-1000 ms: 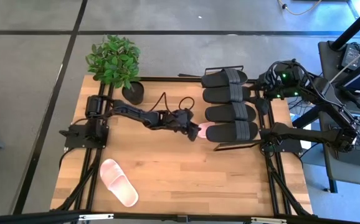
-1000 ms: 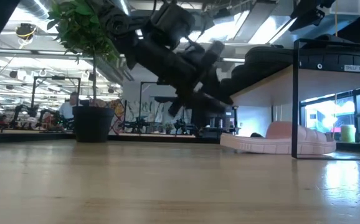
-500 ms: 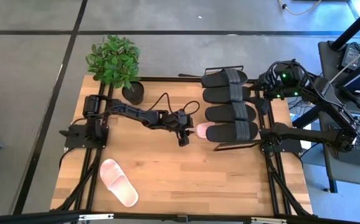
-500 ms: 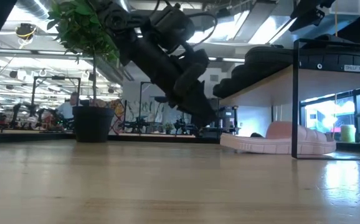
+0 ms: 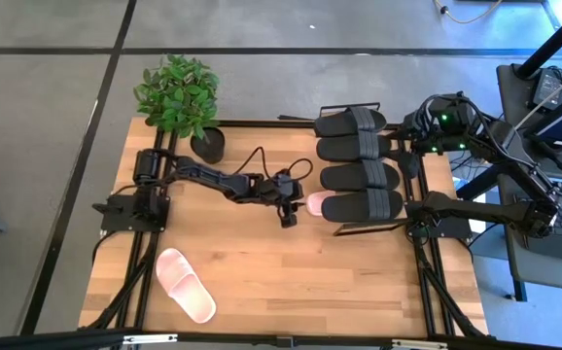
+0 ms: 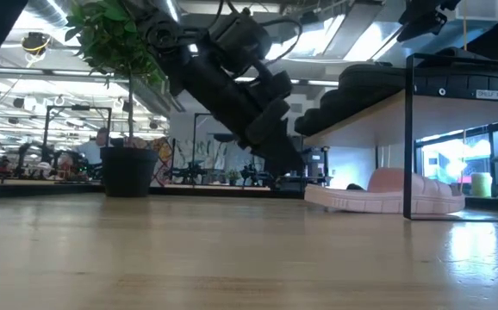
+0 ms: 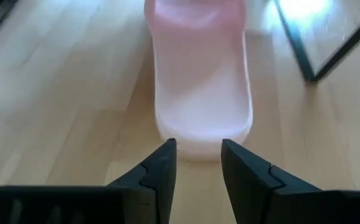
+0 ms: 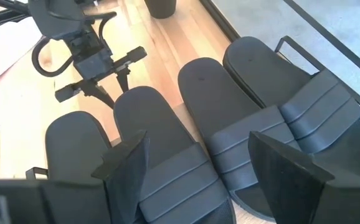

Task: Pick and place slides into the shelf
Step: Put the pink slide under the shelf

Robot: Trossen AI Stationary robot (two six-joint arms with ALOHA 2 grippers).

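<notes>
Apparently your left hand, fingers parted and empty, just cleared the pink slide tucked under the shelf.

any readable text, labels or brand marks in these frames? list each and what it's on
Shelf frame, low view: a small pale label on the top rail, too blurred to read.
Black slides and pink slide: no brand mark visible.
Left gripper and right gripper: no markings visible.
Nothing legible anywhere.
</notes>
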